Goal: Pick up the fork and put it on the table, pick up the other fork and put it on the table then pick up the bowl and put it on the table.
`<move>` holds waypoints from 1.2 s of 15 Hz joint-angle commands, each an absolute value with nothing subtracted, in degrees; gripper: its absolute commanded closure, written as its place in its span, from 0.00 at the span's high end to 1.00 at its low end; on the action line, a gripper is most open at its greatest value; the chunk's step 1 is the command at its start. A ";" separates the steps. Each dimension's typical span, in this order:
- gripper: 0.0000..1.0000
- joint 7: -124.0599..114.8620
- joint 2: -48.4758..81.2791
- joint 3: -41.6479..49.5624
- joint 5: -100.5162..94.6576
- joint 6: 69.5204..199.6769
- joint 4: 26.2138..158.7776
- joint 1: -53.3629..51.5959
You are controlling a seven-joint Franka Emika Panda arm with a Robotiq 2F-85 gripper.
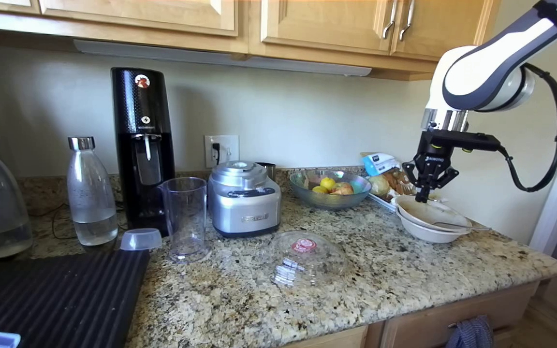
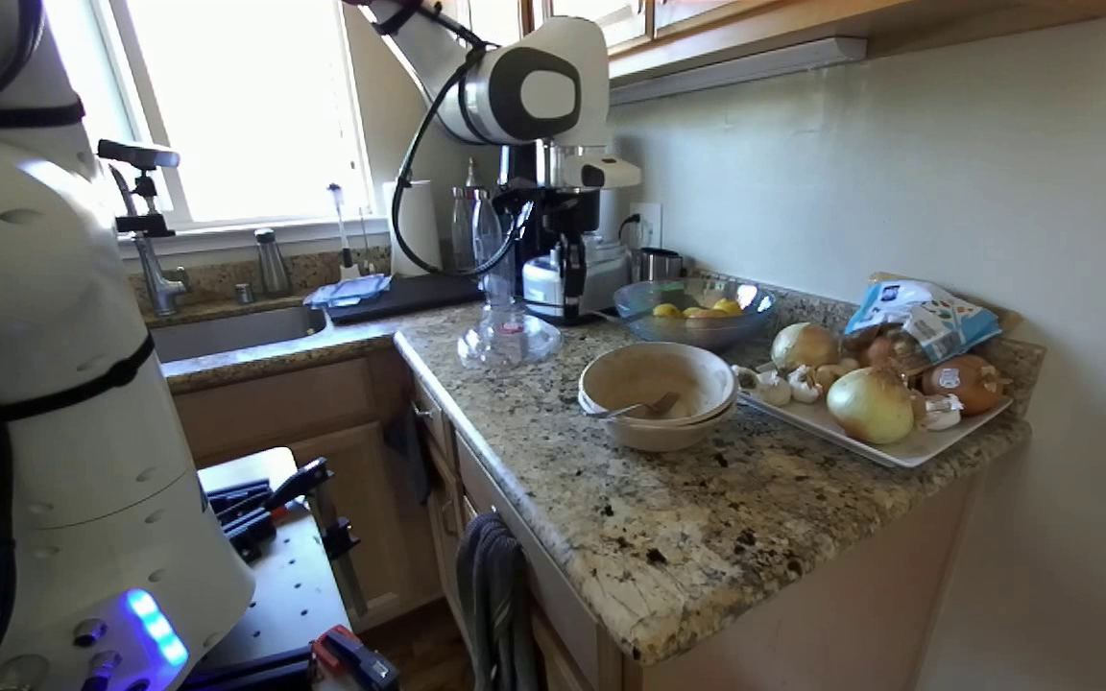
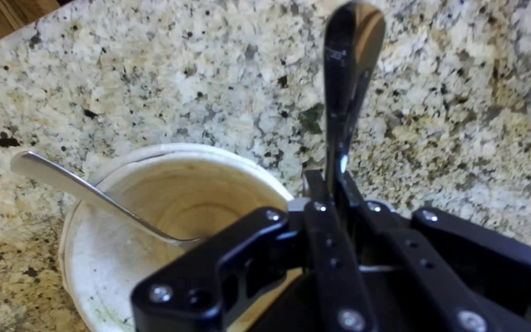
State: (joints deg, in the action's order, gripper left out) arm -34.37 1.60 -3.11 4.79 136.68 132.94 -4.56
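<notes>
The black gripper [image 3: 332, 184] is shut on a metal fork [image 3: 353, 50]. Its handle sticks out past the fingertips; its tines are hidden. In both exterior views the gripper [image 1: 422, 195] [image 2: 572, 288] hangs above the table [image 1: 380, 280] [image 2: 707, 509], near the bowls. Two white bowls stand stacked; I see the bowl [image 1: 428, 234] [image 2: 663, 437] in both exterior views and partly behind the gripper in the wrist view [image 3: 99, 258]. The other fork [image 2: 625, 411] lies in the upper bowl, its handle over the rim. It also shows in the wrist view [image 3: 104, 198].
A glass bowl of fruit [image 1: 329, 195] and a white tray [image 2: 841, 427] of onions and garlic stand near the wall. A clear plastic dome [image 1: 307, 261], a food processor [image 1: 244, 203] and a clear pitcher [image 1: 186, 217] stand farther along. The counter's front edge [image 2: 515, 494] is near.
</notes>
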 commanded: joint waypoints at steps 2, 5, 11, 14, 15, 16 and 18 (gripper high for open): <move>0.07 -33.35 -1.06 -7.11 2.60 136.42 135.76 -7.89; 0.07 -30.81 1.04 -9.58 3.52 138.73 135.63 -9.81; 0.07 -25.84 8.41 -10.41 2.25 146.10 134.06 -11.16; 0.07 -22.89 12.29 -10.11 3.05 150.14 132.85 -11.31; 0.07 -22.07 13.43 -9.92 2.97 151.57 132.32 -11.34; 0.07 -21.66 14.63 -9.63 2.74 152.86 131.79 -11.42; 0.07 -20.50 17.43 -9.00 2.66 154.59 129.98 -11.41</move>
State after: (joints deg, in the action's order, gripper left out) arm -22.56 14.29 -10.59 3.00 151.64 132.05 -10.67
